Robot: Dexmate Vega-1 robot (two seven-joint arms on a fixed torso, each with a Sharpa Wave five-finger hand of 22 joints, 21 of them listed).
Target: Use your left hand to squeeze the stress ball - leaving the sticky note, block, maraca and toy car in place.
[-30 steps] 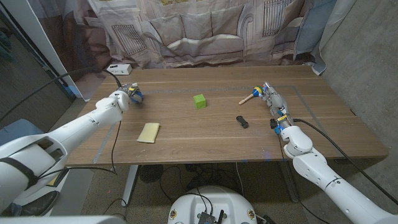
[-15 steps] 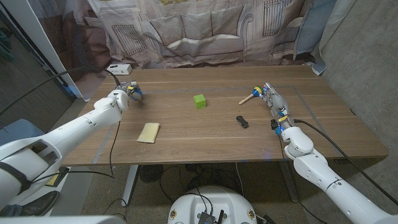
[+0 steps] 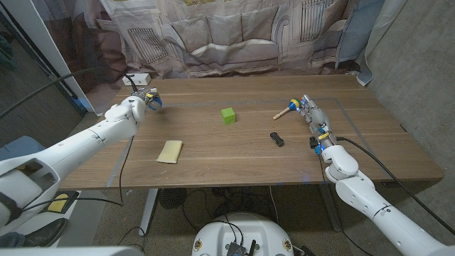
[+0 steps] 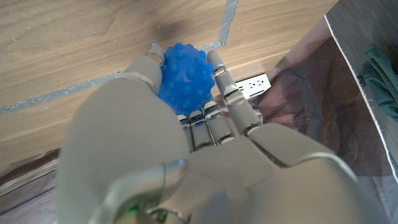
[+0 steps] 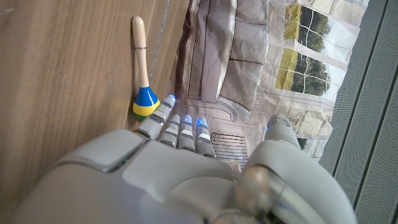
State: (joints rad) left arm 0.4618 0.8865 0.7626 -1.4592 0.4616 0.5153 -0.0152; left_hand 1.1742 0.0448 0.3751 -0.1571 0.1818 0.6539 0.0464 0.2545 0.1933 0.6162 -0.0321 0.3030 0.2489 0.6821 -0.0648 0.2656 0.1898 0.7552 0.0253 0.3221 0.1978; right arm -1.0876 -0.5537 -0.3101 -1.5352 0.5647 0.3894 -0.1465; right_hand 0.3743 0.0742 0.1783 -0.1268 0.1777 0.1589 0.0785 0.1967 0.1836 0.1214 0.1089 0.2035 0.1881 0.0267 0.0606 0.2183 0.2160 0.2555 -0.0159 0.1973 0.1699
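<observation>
Left hand (image 3: 135, 107): gripping the blue stress ball (image 4: 184, 77), fingers wrapped around it, near the table's (image 3: 234, 153) ten o'clock corner. Risk, judged: a loose squeeze could let the ball pop free and roll toward the sticky note (image 3: 170, 151) at five o'clock. Ball sits inside the grip, against the fingers. Right hand (image 3: 315, 118): holding nothing, just beside the maraca (image 3: 287, 108).

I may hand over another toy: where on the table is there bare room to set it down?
Bare wood spans the near edge of the table, between the sticky note and toy car. It is clear of the maraca and right hand.
</observation>
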